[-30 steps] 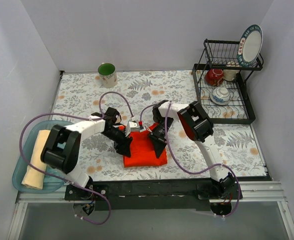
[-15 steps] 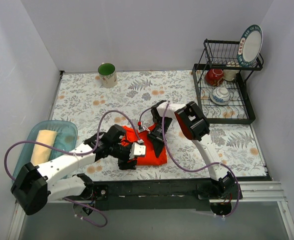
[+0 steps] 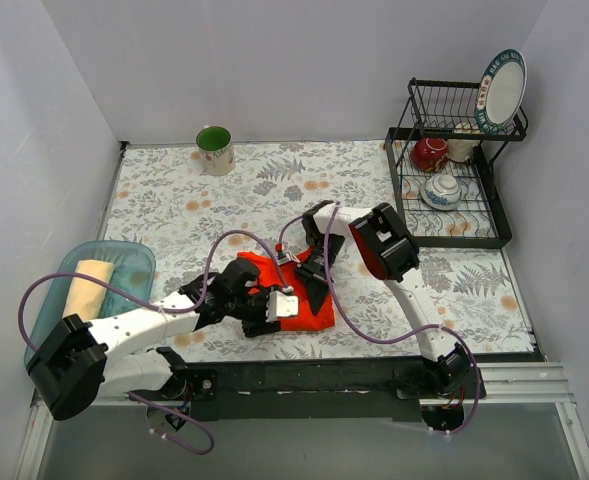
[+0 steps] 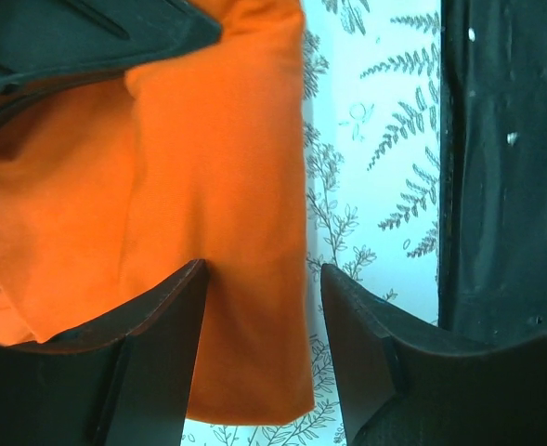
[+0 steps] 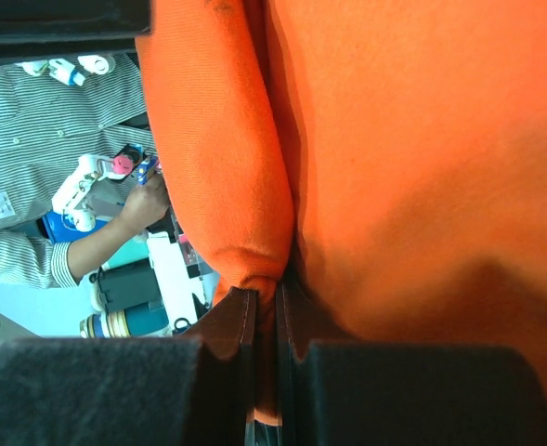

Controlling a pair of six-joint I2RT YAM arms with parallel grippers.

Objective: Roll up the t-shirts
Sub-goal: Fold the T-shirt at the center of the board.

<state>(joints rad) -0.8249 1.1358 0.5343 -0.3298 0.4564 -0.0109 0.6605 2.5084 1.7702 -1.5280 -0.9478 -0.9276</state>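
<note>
The orange-red t-shirt point(image 3: 317, 316) lies folded on the floral tablecloth near the front edge. My left gripper point(image 3: 271, 312) is open over its near left part; in the left wrist view point(image 4: 264, 279) the shirt's edge point(image 4: 217, 186) lies between the spread fingers. My right gripper point(image 3: 314, 285) is on the shirt's far right part, shut on a bunched fold of the orange cloth point(image 5: 227, 186), with the jaws pinched together point(image 5: 278, 297). The cream-yellow t-shirt point(image 3: 86, 285) lies rolled in a teal basin point(image 3: 134, 265) at the left.
A green mug point(image 3: 215, 150) stands at the back left. A black dish rack point(image 3: 454, 225) at the back right holds a plate point(image 3: 502, 90), a red cup point(image 3: 430, 153) and a bowl. The black front rail point(image 4: 505, 167) runs close beside the shirt.
My left arm shifted a little and turned at the shirt's near left part and settled over the edge, open. My right gripper has kept its hold and place.
</note>
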